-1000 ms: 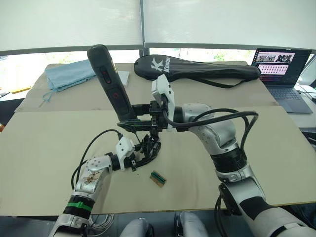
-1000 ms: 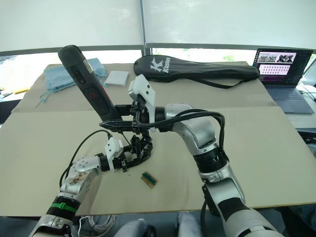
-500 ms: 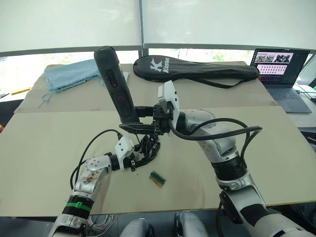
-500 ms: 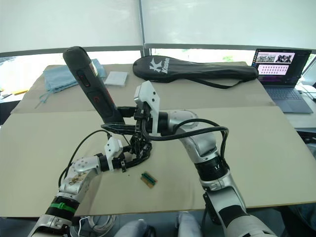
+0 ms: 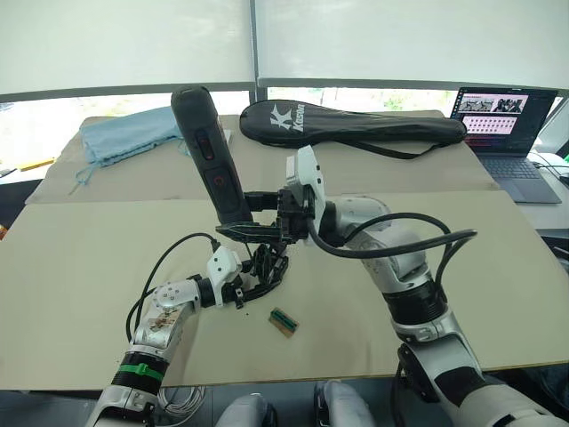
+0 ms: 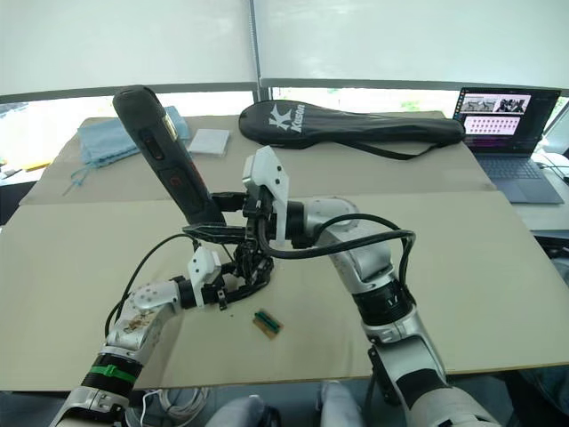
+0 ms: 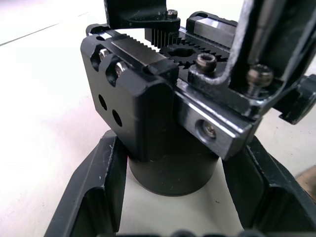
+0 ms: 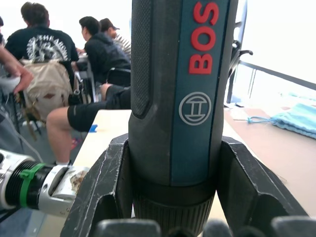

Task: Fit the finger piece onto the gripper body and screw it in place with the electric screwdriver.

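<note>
Left gripper: my left gripper (image 5: 252, 283) sits low over the table (image 5: 80, 258), its two fingers clamped on either side of the round base of the gripper body (image 7: 163, 123).
Gripper body: it stands upright on the table near the middle, between my two arms; the left wrist view shows a toothed gear on top, screw heads along a metal bar, and the cylindrical base touching both of my black fingers (image 7: 94, 192).
Right gripper: my right gripper (image 5: 253, 212) reaches in from the right above the gripper body, fingers (image 8: 106, 187) closed tight around the lower barrel of the electric screwdriver (image 5: 212, 156).
Electric screwdriver: held tilted, its thick end leaning up and toward my left, its narrow end pointing down at the top of the gripper body; whether the bit touches a screw I cannot tell.
Finger piece: I cannot pick it out apart from the black parts crowded on the gripper body.
Small part: a little green and brown piece (image 5: 284, 321) lies on the table just to the right of my left gripper.
Far side: a black racket bag (image 5: 356, 124), a blue cloth (image 5: 124, 133) and a laptop (image 5: 511, 129) lie well apart from the work.
People: several seated people (image 8: 59, 59) appear beyond the table edge in the right wrist view.
</note>
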Available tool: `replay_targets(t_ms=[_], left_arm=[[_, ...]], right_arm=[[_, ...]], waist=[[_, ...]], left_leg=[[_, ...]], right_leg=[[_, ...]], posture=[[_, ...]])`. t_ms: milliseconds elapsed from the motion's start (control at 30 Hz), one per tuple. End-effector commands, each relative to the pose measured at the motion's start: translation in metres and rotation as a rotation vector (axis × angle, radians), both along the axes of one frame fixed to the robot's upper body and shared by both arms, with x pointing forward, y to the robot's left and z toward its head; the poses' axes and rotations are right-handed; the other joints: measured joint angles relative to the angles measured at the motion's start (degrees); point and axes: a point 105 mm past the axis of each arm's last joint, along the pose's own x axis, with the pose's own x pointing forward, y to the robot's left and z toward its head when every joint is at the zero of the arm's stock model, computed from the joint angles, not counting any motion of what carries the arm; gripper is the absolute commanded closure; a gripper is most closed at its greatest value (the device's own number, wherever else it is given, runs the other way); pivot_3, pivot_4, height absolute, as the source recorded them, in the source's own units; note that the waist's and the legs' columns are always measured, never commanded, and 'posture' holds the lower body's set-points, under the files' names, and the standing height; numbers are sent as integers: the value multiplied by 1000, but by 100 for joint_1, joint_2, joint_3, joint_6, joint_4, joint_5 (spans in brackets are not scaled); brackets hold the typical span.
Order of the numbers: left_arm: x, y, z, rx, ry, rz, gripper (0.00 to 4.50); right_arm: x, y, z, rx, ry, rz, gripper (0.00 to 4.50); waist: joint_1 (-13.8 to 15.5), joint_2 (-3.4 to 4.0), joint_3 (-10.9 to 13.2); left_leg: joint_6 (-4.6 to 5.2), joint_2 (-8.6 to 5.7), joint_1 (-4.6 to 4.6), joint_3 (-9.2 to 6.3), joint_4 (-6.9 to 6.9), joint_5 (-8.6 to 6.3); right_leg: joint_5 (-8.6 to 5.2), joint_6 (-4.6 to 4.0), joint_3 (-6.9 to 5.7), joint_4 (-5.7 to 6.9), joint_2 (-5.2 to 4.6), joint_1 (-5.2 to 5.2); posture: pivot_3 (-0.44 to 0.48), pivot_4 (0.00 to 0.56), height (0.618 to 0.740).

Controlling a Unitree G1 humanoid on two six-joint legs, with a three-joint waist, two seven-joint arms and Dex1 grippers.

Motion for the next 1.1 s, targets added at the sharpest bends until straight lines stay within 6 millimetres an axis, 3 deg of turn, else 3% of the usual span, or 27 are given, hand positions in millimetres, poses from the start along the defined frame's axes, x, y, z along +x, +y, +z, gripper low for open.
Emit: replay_targets(t_ms=[33, 367, 1100], left_arm=[[-11, -1, -25, 36, 108, -27, 2226], [-10, -1, -26, 37, 107, -23, 2226], [-8, -1, -24, 37, 101, -26, 2226]], right_arm=[[-17, 1, 25, 45, -73, 75, 2564], [-15, -1, 29, 61, -64, 87, 2564], [-3, 1, 19, 67, -51, 40, 2564]], waist=[[1, 0, 0], [7, 0, 0], [20, 0, 0]], left_leg=[[0, 0, 0, 0, 0, 0], [1, 0, -3, 0, 0, 0], [2, 0, -8, 0, 1, 0]], right_leg=[[0, 0, 0, 0, 0, 0], [0, 0, 24, 1, -4, -3], [0, -1, 38, 1, -7, -7]], posture=[[0, 150, 740], [0, 150, 740], [0, 150, 740]])
